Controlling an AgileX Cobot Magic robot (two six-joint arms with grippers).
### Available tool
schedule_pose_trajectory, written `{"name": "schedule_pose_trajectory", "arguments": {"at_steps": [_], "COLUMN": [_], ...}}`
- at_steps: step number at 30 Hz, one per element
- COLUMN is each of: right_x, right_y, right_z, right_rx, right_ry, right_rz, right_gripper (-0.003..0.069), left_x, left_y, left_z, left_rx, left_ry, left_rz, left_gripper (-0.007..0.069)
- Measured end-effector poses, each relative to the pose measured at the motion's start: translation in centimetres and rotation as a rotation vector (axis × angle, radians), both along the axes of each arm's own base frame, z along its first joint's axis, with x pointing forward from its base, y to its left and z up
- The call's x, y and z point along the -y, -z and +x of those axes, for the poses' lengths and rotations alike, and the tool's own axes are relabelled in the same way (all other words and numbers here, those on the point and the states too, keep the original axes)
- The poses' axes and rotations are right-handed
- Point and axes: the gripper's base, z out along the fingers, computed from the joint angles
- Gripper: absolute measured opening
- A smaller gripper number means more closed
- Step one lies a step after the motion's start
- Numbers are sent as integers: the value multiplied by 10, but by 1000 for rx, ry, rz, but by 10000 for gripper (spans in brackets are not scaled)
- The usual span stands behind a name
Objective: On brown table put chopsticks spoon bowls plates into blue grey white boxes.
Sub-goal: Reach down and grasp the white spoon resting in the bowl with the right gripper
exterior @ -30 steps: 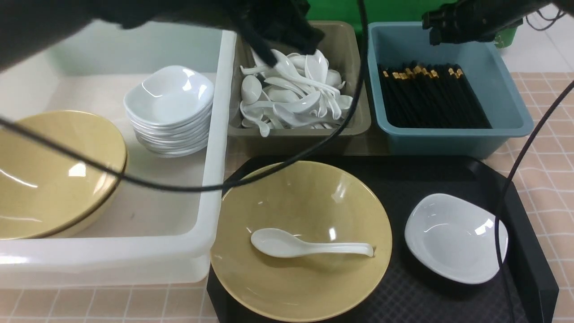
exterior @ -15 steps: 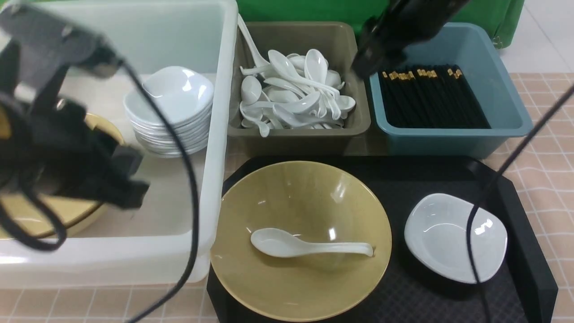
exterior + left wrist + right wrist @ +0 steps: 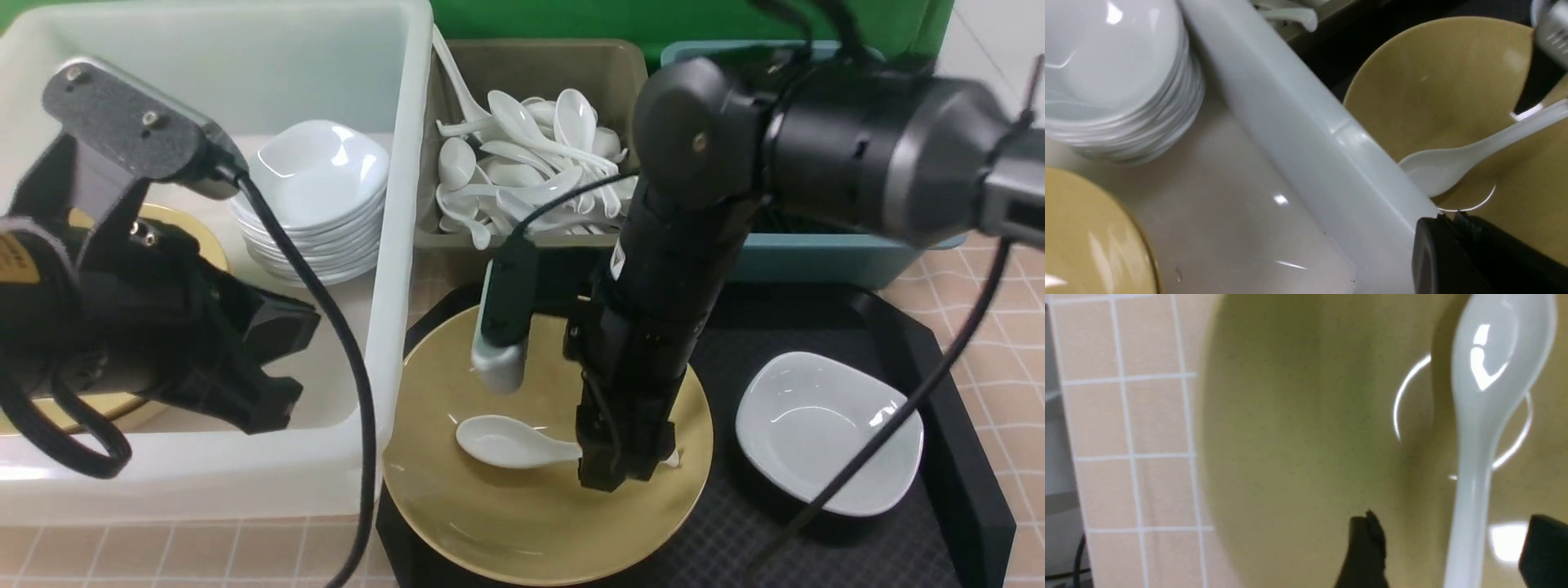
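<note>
Front view has the right gripper (image 3: 622,472) reaching down into the yellow bowl (image 3: 506,523) on the black tray (image 3: 816,555), right over the handle of the white spoon (image 3: 510,441). On the right wrist cam the jaws are spread apart, with the handle running between the two fingers (image 3: 1367,547) and not pinched. The spoon's scoop end sticks out ahead of the jaws, lying in the bottom of the bowl. The left gripper (image 3: 273,367) hangs over the white box (image 3: 392,245) with its jaws closed. The box wall is just beside them, and a stack of white dishes (image 3: 314,192) sits farther off in the same box.
</note>
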Motion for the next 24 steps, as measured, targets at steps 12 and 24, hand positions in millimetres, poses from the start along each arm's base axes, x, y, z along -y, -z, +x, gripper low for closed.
{"name": "schedule_pose_trajectory", "arguments": {"at_steps": [12,24], "right_x": [-5,-3], "right_y": [47,-30], "right_z": [22,55], "right_rx": [51,220], "right_ry": [16,175], "right_rz": [-106,-10], "right_gripper": [398,148], "left_x": [9,6], "left_y": [24,-4], "left_z": [19,37], "left_rx": [-99,-41], "left_ry": [17,-108], "left_rz": [24,-28], "left_gripper": [1,1]}}
